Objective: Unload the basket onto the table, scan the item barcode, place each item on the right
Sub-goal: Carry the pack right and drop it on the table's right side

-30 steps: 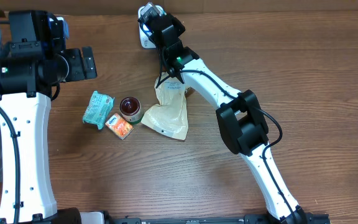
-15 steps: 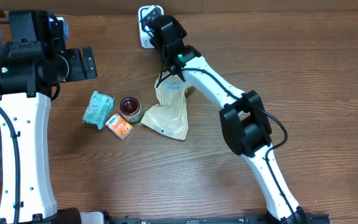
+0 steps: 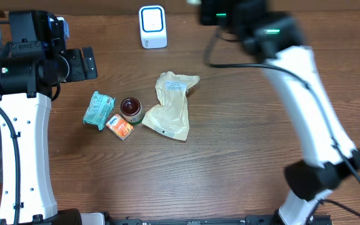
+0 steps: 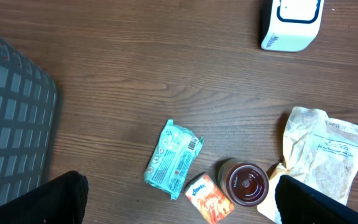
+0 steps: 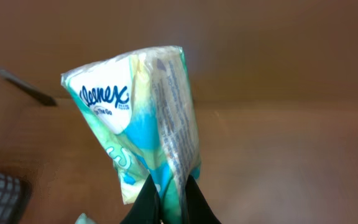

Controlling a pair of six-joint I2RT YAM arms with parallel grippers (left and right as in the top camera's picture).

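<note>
The right jaws, pinching a blue-green plastic tissue pack (image 5: 143,118), are swung from the white box scanner (image 3: 152,26) to the upper right; the scan is judged done; the left jaws are spread.

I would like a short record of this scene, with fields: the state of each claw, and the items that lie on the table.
left claw: open, empty
right claw: shut on Kleenex tissue pack, held in the air
scanner: white, apart from the other items
lying on table: teal packet, orange packet, red-lidded jar, beige pouch
grey basket: at the left side
</note>
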